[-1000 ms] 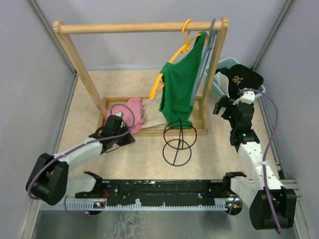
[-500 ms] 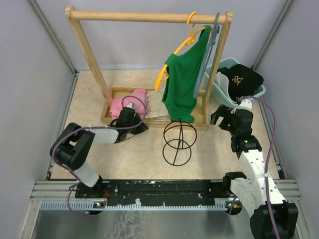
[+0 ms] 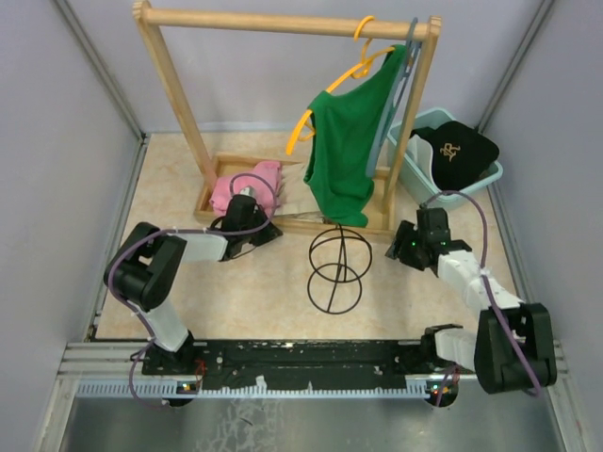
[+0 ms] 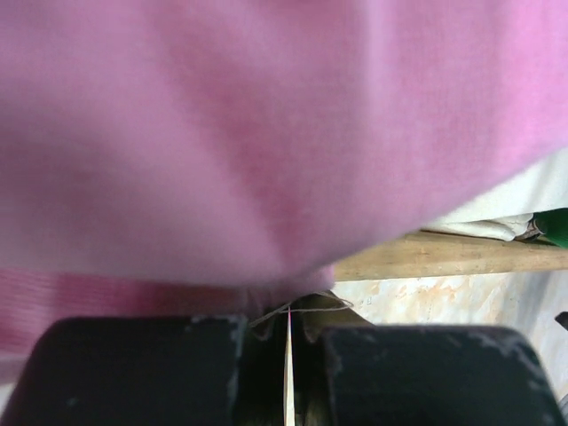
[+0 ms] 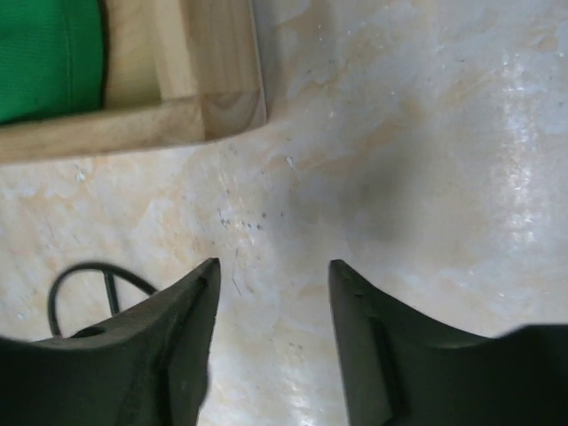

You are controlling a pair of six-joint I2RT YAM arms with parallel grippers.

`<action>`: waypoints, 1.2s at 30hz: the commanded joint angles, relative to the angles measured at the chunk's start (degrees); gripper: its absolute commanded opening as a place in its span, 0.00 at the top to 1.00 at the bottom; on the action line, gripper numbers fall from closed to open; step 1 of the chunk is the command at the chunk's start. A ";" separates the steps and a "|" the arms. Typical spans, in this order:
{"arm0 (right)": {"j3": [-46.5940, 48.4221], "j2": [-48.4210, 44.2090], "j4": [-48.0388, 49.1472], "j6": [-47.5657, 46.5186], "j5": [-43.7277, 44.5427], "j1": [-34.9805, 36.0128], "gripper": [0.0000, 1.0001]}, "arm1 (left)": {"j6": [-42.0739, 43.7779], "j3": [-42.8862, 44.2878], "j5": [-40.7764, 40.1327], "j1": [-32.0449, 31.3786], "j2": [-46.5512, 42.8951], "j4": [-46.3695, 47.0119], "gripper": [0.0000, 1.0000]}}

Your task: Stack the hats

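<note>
A black hat with a gold emblem (image 3: 460, 146) lies in the teal bin (image 3: 490, 179) at the back right, with a white hat's edge (image 3: 422, 162) showing beside it. My right gripper (image 3: 407, 247) (image 5: 274, 264) hangs low over the bare floor, left of and nearer than the bin. It is open with nothing between its fingers. My left gripper (image 3: 251, 215) (image 4: 288, 312) is shut and pressed up under the pink cloth (image 3: 247, 184) (image 4: 266, 133), which fills its view. A loose thread lies across the tips. No other hat shows.
A wooden clothes rack (image 3: 283, 21) stands across the middle, its base frame (image 3: 292, 226) (image 5: 133, 124) on the floor. A green shirt (image 3: 344, 141) hangs on an orange hanger (image 3: 363, 56). A black wire stand (image 3: 337, 264) sits in front, between the arms. Grey walls close both sides.
The rack with the shirt and the pink cloth shifted back and right. My left arm folded in toward it. My right gripper came down and left from the bin, its jaws narrowing.
</note>
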 commanded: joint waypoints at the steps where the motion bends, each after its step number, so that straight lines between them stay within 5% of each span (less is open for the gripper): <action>1: 4.87 6.41 6.26 2.86 -0.25 0.28 0.59 | -0.24 0.45 -2.94 3.37 0.84 2.99 1.00; 3: 5.91 8.95 7.68 2.92 0.97 0.33 0.68 | -0.17 -0.08 -2.83 4.54 0.18 2.99 1.00; 14: 12.86 19.54 9.53 2.78 10.35 -0.03 0.85 | -0.17 -0.27 -0.49 8.60 1.30 5.44 1.00; 27: 30.88 38.42 13.59 4.45 8.20 6.41 0.92 | -1.86 2.72 0.31 9.82 5.88 10.13 1.00; 36: 55.27 53.81 7.72 3.75 5.54 10.82 0.92 | -3.60 8.45 3.12 10.93 12.95 15.73 1.00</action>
